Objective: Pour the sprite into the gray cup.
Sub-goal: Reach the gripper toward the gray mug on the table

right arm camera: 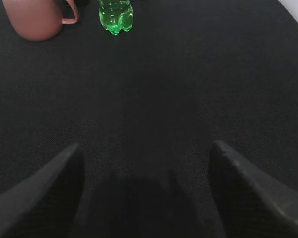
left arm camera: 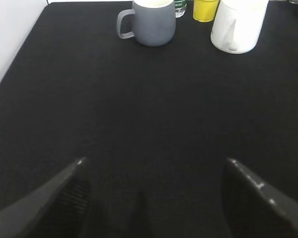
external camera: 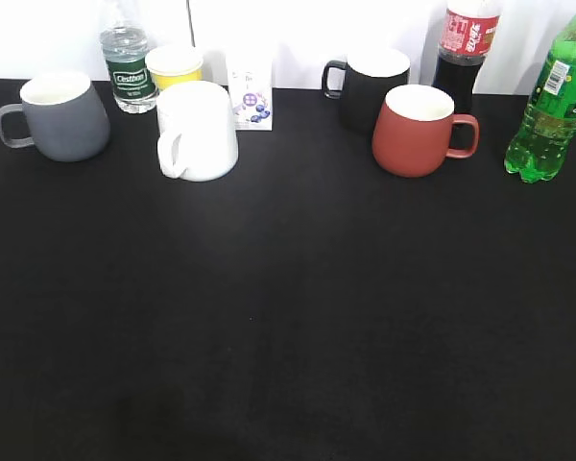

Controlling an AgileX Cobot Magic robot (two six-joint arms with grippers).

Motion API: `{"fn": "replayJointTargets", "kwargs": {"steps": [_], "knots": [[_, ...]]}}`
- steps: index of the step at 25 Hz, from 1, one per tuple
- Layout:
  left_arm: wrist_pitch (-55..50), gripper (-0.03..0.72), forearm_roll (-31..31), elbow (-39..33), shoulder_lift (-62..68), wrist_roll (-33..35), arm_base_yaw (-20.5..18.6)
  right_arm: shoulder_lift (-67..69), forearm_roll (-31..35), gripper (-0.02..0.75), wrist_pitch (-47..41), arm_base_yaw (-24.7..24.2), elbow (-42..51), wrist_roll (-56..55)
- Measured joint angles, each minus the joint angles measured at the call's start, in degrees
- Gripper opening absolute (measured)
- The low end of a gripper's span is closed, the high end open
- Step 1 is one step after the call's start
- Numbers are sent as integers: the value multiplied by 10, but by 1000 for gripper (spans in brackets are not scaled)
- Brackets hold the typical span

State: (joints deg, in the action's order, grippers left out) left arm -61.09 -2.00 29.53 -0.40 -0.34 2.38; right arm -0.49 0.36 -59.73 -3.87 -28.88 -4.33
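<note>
The sprite, a tall bright-green bottle, stands upright at the far right of the black table; its lobed base shows at the top of the right wrist view. The gray cup sits at the far left with its handle to the left, and shows at the top of the left wrist view. My left gripper is open and empty above bare cloth, well short of the gray cup. My right gripper is open and empty, well short of the sprite. Neither gripper shows in the exterior view.
Along the back stand a white mug, a yellow cup, a small water bottle, a small carton, a black mug, a red-brown mug and a cola bottle. The table's left edge meets a white wall.
</note>
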Motion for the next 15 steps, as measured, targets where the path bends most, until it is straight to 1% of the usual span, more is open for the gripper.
{"fn": "replayJointTargets", "kwargs": {"steps": [5, 7, 9, 10, 11, 13, 15], "knots": [[0, 599, 0, 0, 0, 0, 0, 0, 0, 586, 0, 0, 0, 0], [0, 552, 0, 0, 0, 0, 0, 0, 0, 586, 0, 0, 0, 0], [3, 477, 0, 1, 0, 0, 0, 0, -4, 586, 0, 0, 0, 0], [21, 454, 0, 8, 0, 0, 0, 0, 0, 586, 0, 0, 0, 0], [70, 445, 2, 12, 8, 0, 0, 0, 0, 586, 0, 0, 0, 0], [235, 440, 16, 3, 50, 0, 0, 0, 0, 586, 0, 0, 0, 0], [424, 438, 24, -36, 132, 0, 0, 0, 0, 586, 0, 0, 0, 0]]}}
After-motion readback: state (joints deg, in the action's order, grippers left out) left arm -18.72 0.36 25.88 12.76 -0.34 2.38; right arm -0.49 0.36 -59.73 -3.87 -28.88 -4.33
